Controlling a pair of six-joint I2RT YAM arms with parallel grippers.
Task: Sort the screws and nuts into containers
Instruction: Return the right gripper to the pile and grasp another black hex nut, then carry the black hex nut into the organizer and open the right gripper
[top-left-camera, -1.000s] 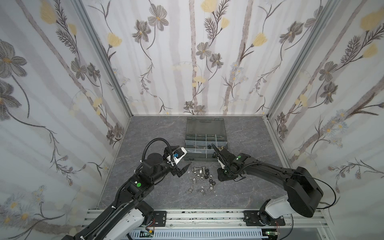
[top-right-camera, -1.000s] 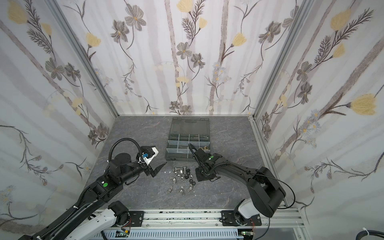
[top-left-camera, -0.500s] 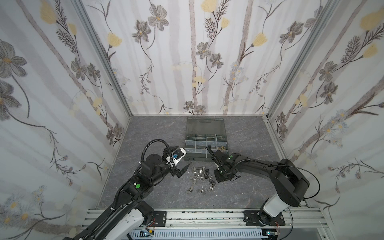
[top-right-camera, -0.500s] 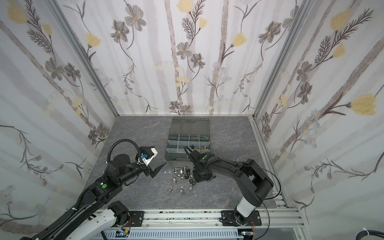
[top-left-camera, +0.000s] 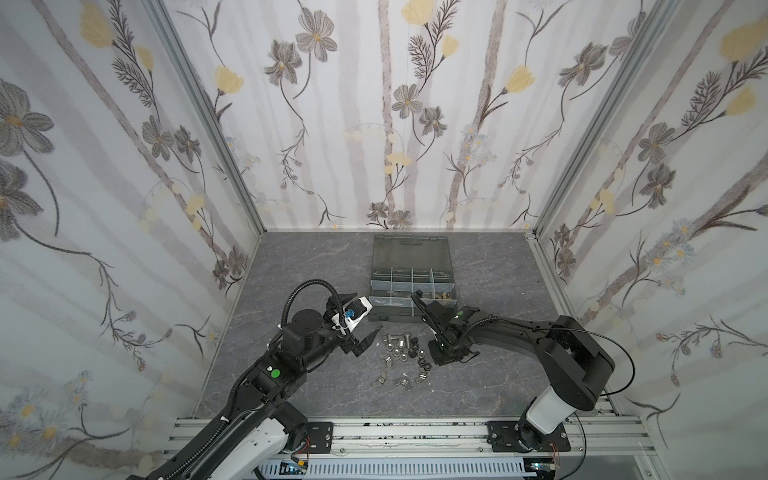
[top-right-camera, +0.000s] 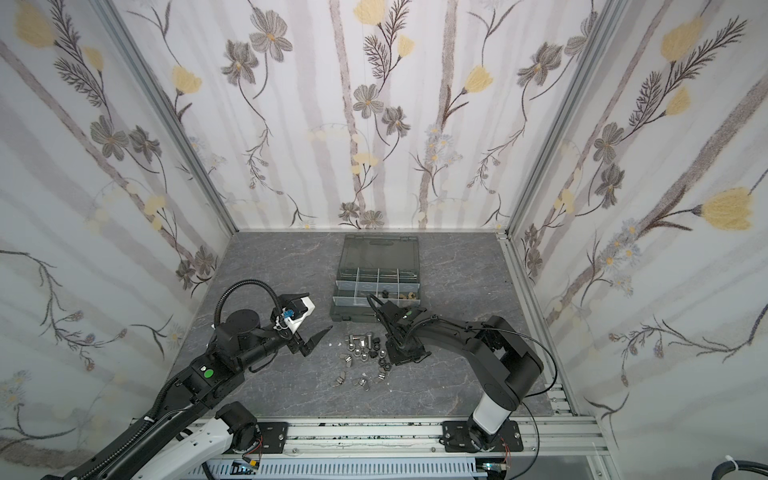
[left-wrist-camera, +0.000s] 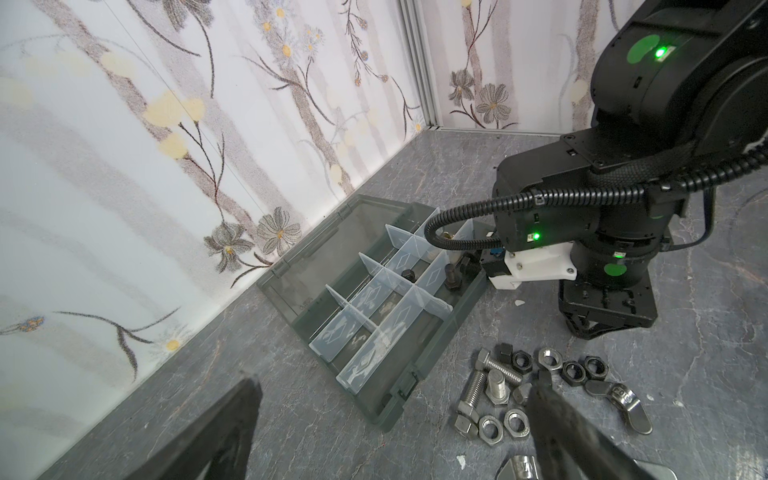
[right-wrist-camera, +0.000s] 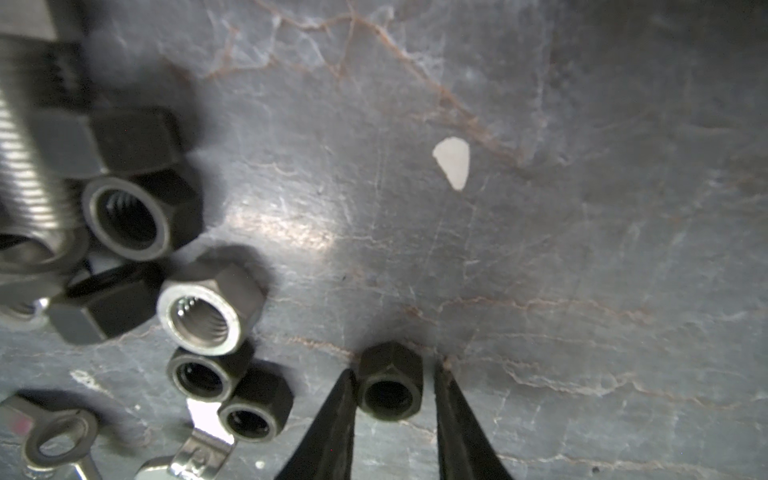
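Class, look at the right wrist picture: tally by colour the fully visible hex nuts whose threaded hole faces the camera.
Black hex nuts: 4
Silver hex nuts: 1
Total: 5

— What sort of place?
— Robot lab test cell, not a home. Boxed in by flat flower-print panels (top-left-camera: 374, 124), joined at the corners by aluminium posts (top-left-camera: 212, 124).
— Other signs?
— Two black arms (top-left-camera: 519, 332) bolted to a slotted metal rail (top-left-camera: 415, 430) at the front. Ribbed cable (left-wrist-camera: 582, 195) and green status lights (left-wrist-camera: 658, 52) on the joints. Grey marble-look tabletop (top-left-camera: 316, 266) with loose nuts (top-left-camera: 401, 353) laid out.
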